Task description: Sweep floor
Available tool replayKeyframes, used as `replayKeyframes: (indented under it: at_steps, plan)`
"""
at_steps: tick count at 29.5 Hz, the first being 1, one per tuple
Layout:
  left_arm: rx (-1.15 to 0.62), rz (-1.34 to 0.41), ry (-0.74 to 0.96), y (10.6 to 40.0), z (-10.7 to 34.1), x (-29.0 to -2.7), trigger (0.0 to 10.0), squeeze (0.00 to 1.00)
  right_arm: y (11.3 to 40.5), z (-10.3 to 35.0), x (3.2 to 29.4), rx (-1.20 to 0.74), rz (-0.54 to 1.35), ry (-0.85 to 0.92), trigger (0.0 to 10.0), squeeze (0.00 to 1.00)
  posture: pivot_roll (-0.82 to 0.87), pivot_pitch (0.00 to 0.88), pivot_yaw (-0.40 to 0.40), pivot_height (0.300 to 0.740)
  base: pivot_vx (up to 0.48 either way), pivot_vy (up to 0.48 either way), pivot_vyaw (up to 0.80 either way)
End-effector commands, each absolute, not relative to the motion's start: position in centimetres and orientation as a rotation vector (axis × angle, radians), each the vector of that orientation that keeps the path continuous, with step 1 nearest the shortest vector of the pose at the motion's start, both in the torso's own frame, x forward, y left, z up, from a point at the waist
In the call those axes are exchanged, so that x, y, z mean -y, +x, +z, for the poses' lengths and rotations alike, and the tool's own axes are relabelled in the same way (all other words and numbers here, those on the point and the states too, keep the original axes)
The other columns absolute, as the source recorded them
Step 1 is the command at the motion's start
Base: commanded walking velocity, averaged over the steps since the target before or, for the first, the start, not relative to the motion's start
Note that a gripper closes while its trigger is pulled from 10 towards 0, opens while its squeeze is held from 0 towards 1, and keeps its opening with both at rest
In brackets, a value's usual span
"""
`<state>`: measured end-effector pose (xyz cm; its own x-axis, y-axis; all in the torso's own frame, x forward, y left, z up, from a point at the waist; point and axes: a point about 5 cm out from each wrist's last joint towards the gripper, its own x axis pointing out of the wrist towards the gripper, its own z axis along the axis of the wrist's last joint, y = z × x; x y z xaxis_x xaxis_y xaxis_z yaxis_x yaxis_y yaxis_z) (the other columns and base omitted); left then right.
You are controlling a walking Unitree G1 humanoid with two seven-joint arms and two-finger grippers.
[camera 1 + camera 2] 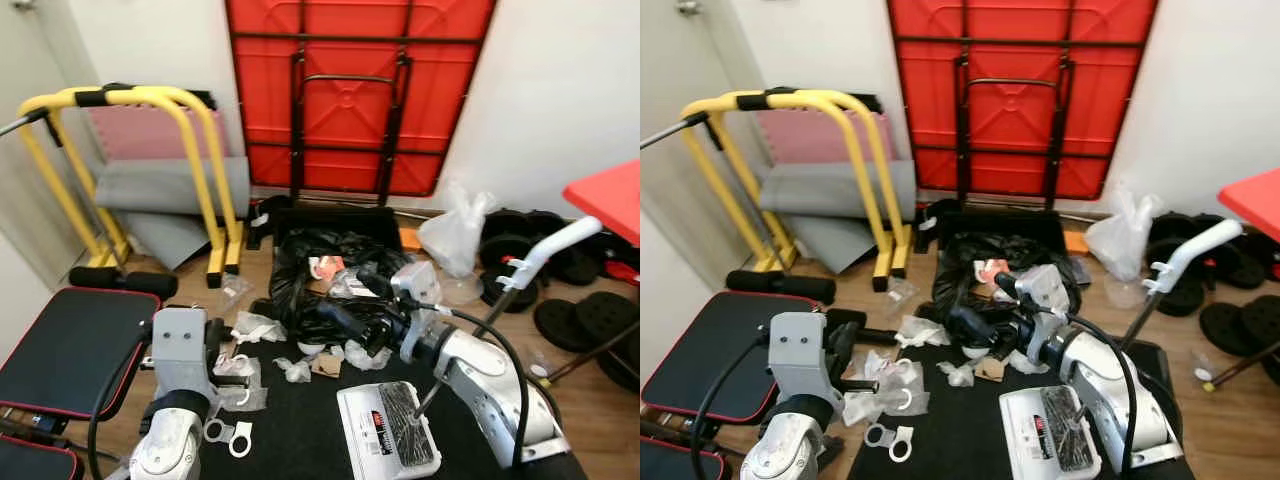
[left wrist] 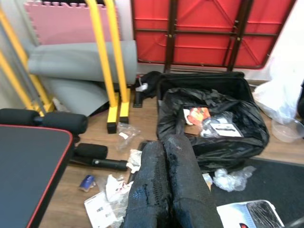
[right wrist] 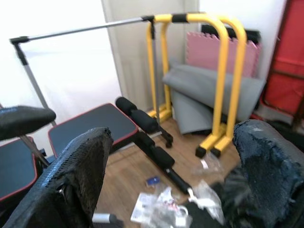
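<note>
**Sweeping status: litter not yet gathered**

The wooden floor (image 1: 250,275) at the centre of the head views carries scattered crumpled white paper and plastic scraps (image 1: 258,327), lying between the padded black bench with red trim (image 1: 70,345) at lower left and the black mat (image 1: 300,420) at bottom centre. A black plastic rubbish bag (image 2: 213,123) lies open just above them, already holding some waste. A long-handled tool with a white grip (image 1: 560,245) leans at right; whether it is a broom cannot be determined.

The left end effector (image 2: 166,190) has its two black fingers pressed together, empty, pointing toward the bag. The right end effector (image 3: 171,175) has its fingers spread wide apart, empty, raised at centre frame above the scraps.

Judgement: sweeping is at an early stage. No tool is held, and most debris remains loose on the floor and mat edge.
</note>
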<state>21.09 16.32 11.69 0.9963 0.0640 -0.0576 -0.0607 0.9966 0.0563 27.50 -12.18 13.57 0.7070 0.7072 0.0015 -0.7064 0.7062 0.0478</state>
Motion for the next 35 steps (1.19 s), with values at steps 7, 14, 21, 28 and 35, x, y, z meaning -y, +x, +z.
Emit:
replayKeyframes:
  at_steps: [7,14,21,28,35]
  plan:
    - [-0.079,-0.04,-0.103,21.7,11.4,-15.1,10.0,0.0,27.7,13.4,11.3,0.0,0.814,0.029,10.0,0.0,-0.09,0.0,-0.052,0.74,0.0,0.0,0.68]
    - [-0.077,-0.055,-0.108,21.9,11.4,-15.1,10.0,0.0,27.9,13.3,11.2,-0.007,0.824,0.025,10.0,0.0,-0.09,0.0,-0.053,0.74,0.0,0.0,0.66]
    - [-0.074,-0.056,-0.105,22.1,11.4,-15.1,10.0,0.0,28.0,13.1,11.2,-0.037,0.836,0.028,10.0,0.0,-0.09,0.0,-0.059,0.74,0.0,0.0,0.65]
    - [-0.071,-0.054,-0.102,22.2,11.5,-15.1,10.0,0.0,27.9,13.2,10.8,-0.031,0.893,0.024,10.0,0.0,-0.09,0.0,-0.062,0.74,0.0,0.0,0.09]
    - [-0.073,-0.055,-0.096,22.2,11.5,-15.2,10.0,0.0,27.9,13.1,10.8,-0.034,0.889,0.018,10.0,0.0,-0.09,0.0,-0.057,0.74,0.0,0.0,0.0]
